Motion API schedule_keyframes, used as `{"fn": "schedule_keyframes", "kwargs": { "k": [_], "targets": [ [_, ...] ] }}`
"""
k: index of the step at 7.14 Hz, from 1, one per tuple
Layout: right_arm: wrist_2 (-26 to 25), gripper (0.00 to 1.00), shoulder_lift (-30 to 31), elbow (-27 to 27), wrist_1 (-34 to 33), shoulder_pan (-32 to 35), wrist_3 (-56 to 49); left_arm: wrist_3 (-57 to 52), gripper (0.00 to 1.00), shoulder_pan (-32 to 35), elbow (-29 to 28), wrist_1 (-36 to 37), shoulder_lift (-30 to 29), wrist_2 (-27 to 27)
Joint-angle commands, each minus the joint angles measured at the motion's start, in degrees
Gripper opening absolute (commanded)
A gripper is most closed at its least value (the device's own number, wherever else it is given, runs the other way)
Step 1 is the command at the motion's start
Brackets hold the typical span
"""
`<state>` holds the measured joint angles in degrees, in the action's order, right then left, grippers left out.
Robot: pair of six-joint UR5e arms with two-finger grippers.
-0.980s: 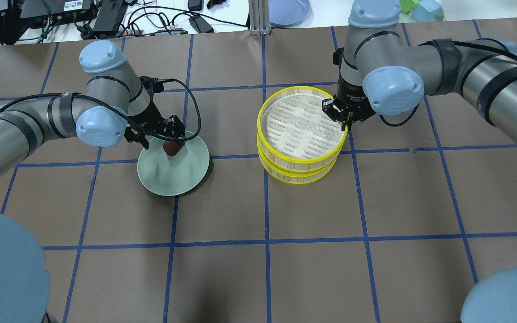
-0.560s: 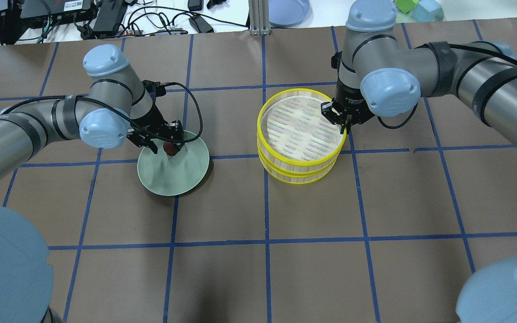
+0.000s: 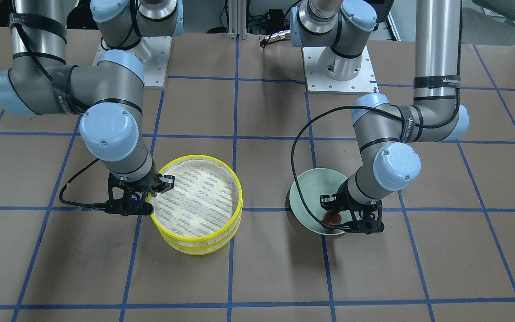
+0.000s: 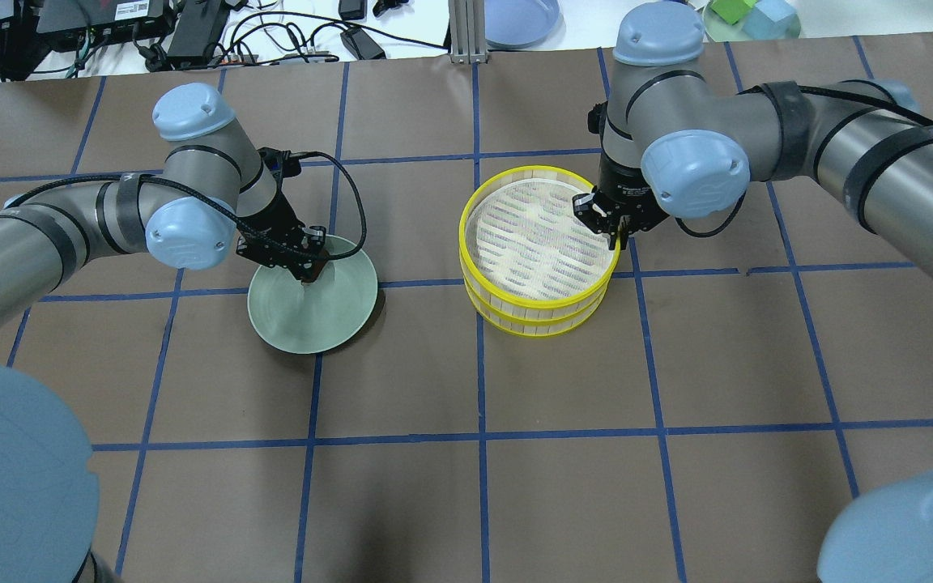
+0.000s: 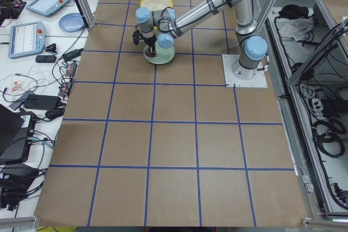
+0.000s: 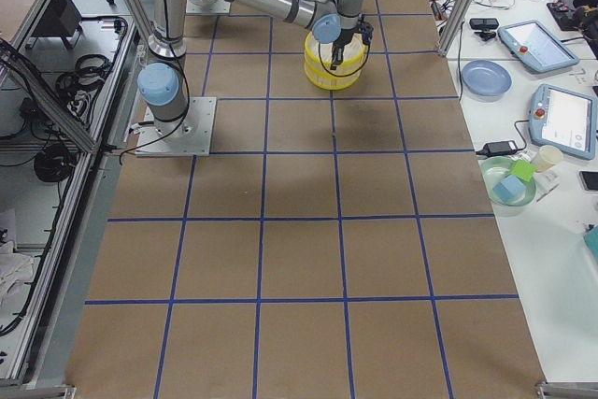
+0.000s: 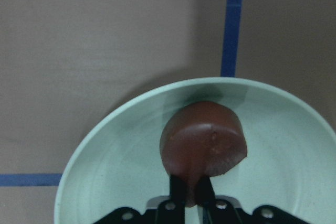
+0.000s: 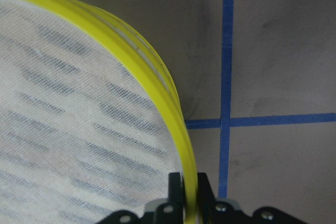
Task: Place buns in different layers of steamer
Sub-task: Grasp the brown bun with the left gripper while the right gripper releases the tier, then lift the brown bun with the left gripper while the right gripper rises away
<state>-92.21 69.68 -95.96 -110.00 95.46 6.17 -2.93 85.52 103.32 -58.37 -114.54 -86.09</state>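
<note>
Bearing the steamer [image 4: 531, 243], the brown table [image 4: 402, 502] shows a blue tape grid [image 4: 481, 364].

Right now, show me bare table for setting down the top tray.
Bare table lies robot-side of the steamer and plate, and narrowly between them. Crowded: left gripper holding the brown bun at the plate; right gripper on the steamer's rim.

Bright even light, soft shadows

The bun [image 7: 203, 139] is glossy reddish-brown, the plate [image 7: 105, 171] pale green. The steamer [image 4: 535, 306] has yellow rims and white mesh.
</note>
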Motion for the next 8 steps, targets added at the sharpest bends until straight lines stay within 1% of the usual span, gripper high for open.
{"fn": "schedule_keyframes", "kwargs": {
  "k": [1,2,3,4,5,6,7,8],
  "targets": [
    [0.0,1.0,3.9,1.0,0.2,-0.1,-2.6,-2.0,0.0,0.0,-1.2,0.3,1.3,0.0],
    [0.5,1.0,9.6,1.6,2.4,-1.0,-2.7,-2.1,0.0,0.2,-2.7,0.4,2.1,0.4],
    [0.6,1.0,13.7,5.1,11.0,-2.9,-2.7,-2.2,0.0,0.4,-3.6,0.4,2.8,0.5],
    [1.1,1.0,14.9,11.1,17.6,-4.2,-2.9,-2.4,0.0,1.0,-4.2,0.0,3.8,0.5],
    [4.5,1.0,15.0,16.1,20.8,-4.5,-2.9,0.3,0.0,3.3,-5.0,-0.3,4.9,1.6],
    [4.8,1.0,16.0,17.0,23.1,-4.6,-2.9,7.4,0.0,6.9,-7.3,-0.3,5.6,2.0],
    [4.3,1.0,16.6,16.7,29.3,-4.8,-2.7,13.8,0.0,11.2,-12.7,-4.8,5.2,2.0],
    [4.1,1.0,17.8,16.7,29.7,-4.8,-2.7,20.9,0.0,15.0,-16.5,-7.0,4.5,2.1]
  ]
}}
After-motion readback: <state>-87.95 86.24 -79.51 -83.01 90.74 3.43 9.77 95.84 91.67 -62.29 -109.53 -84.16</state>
